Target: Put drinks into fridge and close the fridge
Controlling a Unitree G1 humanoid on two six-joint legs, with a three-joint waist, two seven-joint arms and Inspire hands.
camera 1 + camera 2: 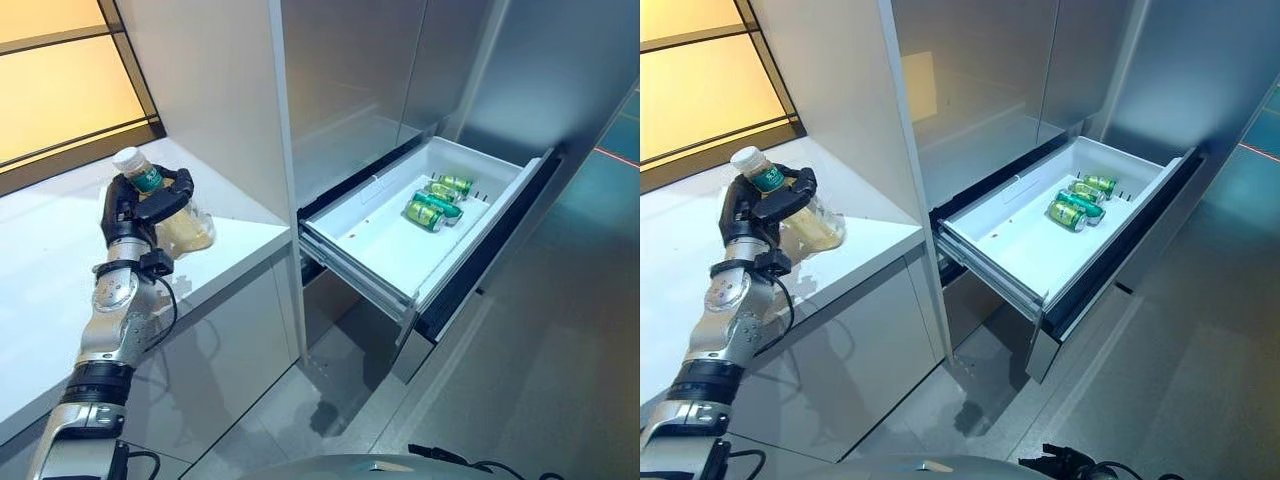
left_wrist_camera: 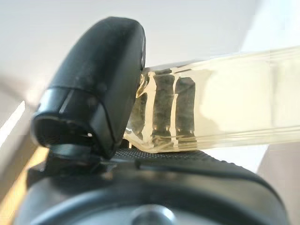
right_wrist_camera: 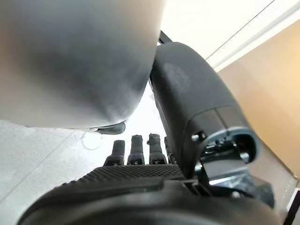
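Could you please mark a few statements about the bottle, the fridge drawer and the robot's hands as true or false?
1. The left hand is curled round a clear bottle of pale yellow drink. True.
2. The fridge drawer is pushed shut. False: it is pulled out and open.
3. Green cans lie on their sides in the drawer. True.
4. The bottle already lies in the drawer. False: it is over the white counter, in the left hand.
5. The right hand holds a can. False: its fingers are straight and hold nothing.
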